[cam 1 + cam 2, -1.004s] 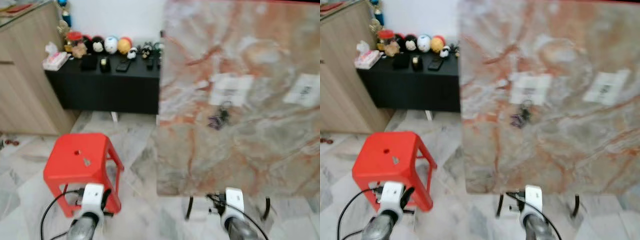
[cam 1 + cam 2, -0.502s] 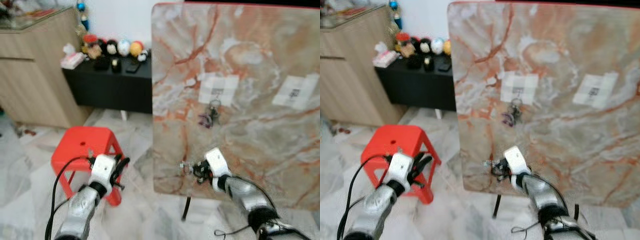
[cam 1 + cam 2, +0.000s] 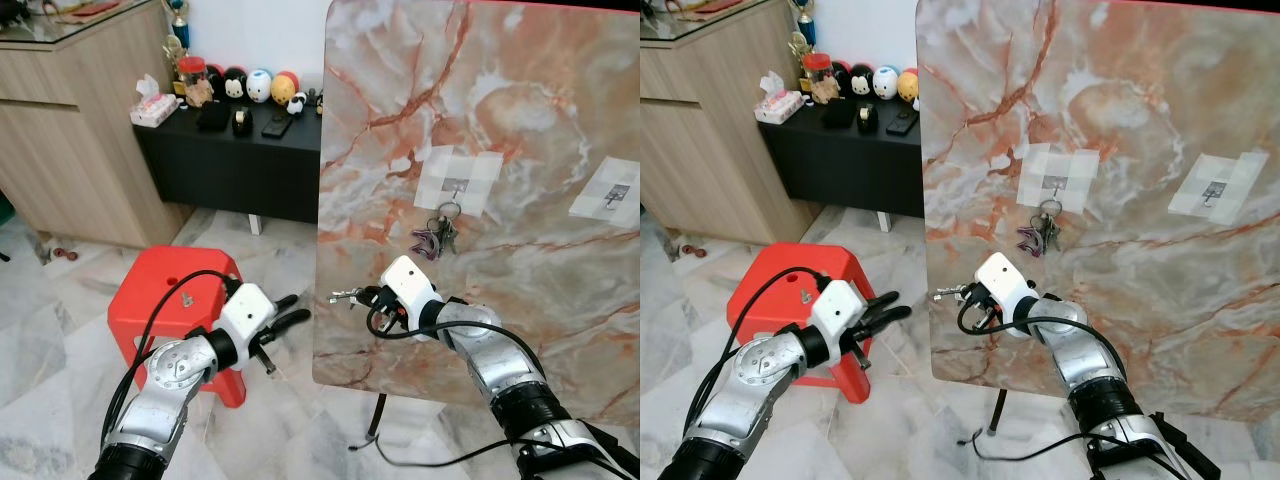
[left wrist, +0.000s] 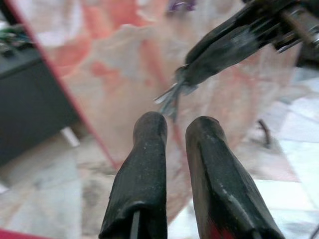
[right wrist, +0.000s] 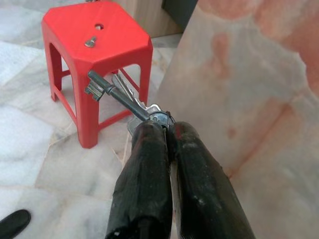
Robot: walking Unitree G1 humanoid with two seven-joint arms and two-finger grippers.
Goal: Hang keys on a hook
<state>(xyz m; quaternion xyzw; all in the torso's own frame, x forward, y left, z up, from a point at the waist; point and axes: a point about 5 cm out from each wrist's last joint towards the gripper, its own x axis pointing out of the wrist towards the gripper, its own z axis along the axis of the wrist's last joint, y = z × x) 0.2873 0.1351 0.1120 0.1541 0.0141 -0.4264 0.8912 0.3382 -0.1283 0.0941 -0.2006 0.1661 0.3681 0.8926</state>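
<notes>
Item: keys (image 5: 130, 101). Held in my right gripper (image 3: 362, 296), fingers clenched on the ring end; the long key juts out past the fingertips, pointing toward my left, roughly level, over the slab's lower left corner.

Item: slab (image 3: 560, 120). Upright marble panel on a thin stand. Two taped patches carry the hooks. The hook (image 3: 452, 186) nearer the left edge already bears another bunch (image 3: 436, 236). The far hook (image 3: 617, 194), near the right edge, looks bare.

Relation that counts: both hooks lie above my right gripper and off to its right, the near one close, the far one well apart. My right arm is the nearer. I judge the ring has to come up and turn toward the slab face, since the keys' long axis now runs along the face, not at it.

Item: left gripper (image 3: 288, 312). Empty, fingers (image 4: 144, 164) nearly together with a thin gap, held just off the slab's left edge, above the stool (image 3: 165, 300), pointing at the keys.

Change from half a second back: the camera has moved and the blur is gone; my right gripper sits a little higher against the slab, and my left has drawn in toward the left edge.
</notes>
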